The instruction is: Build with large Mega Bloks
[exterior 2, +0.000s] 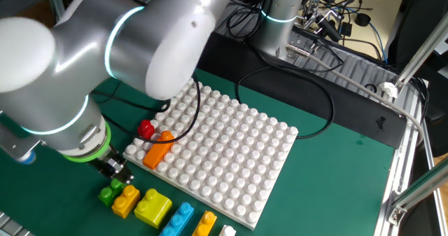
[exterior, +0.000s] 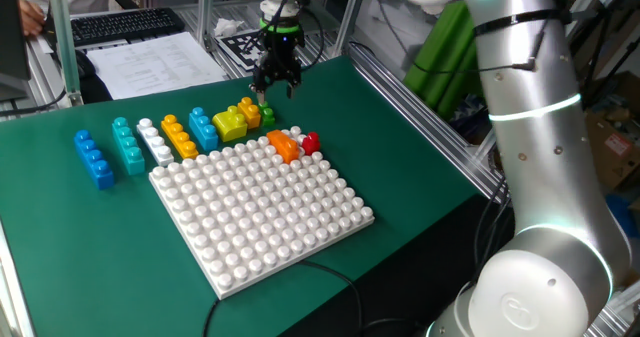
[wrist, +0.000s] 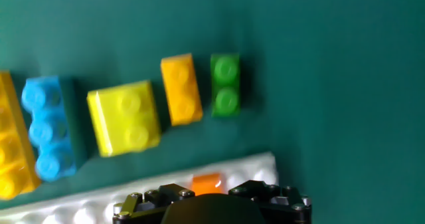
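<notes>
One fixed view had the tool (exterior: 275, 77) hanging above the far end of the brick row, over the small orange brick (exterior: 250, 112) and the green brick (exterior: 267, 116); its jaws were apart. Beside them on the green tabletop (exterior: 420, 177) lay the yellow brick (exterior: 229, 125), then a light blue brick (exterior: 203, 130). An orange brick (exterior: 284, 145) and a red brick (exterior: 309, 142) sat at the white baseplate (exterior: 260, 212) corner.
</notes>
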You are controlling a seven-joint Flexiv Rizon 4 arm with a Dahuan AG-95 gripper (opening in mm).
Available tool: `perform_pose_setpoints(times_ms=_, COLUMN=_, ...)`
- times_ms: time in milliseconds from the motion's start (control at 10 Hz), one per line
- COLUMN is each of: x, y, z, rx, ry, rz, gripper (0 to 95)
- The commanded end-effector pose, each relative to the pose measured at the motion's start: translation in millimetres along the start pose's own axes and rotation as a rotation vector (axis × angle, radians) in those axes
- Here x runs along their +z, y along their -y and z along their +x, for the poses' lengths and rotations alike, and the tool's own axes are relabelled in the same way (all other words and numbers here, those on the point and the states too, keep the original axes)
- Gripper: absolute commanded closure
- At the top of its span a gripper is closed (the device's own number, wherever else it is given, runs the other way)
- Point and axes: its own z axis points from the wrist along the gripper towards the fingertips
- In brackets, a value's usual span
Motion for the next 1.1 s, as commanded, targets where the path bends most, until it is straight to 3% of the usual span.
perform_pose_setpoints(times_ms=100, x=0.7, y=1.1, z=-2.2, rx=0.006, ry=0.012, rz=0.01, gripper=95.0)
perform_pose_setpoints(times_ms=300, x=0.7, y=0.9, z=-17.5, rx=-0.008, ry=0.009, rz=0.01, gripper=95.0)
perform_pose_setpoints(times_ms=600, x=12.8, y=2.0, z=-29.1, rx=-0.013, ry=0.019, rz=0.019, gripper=95.0)
perform_pose_setpoints(times_ms=1100, x=16.8, y=1.3, z=-31.8, rx=0.008, ry=0.017, rz=0.013, gripper=95.0)
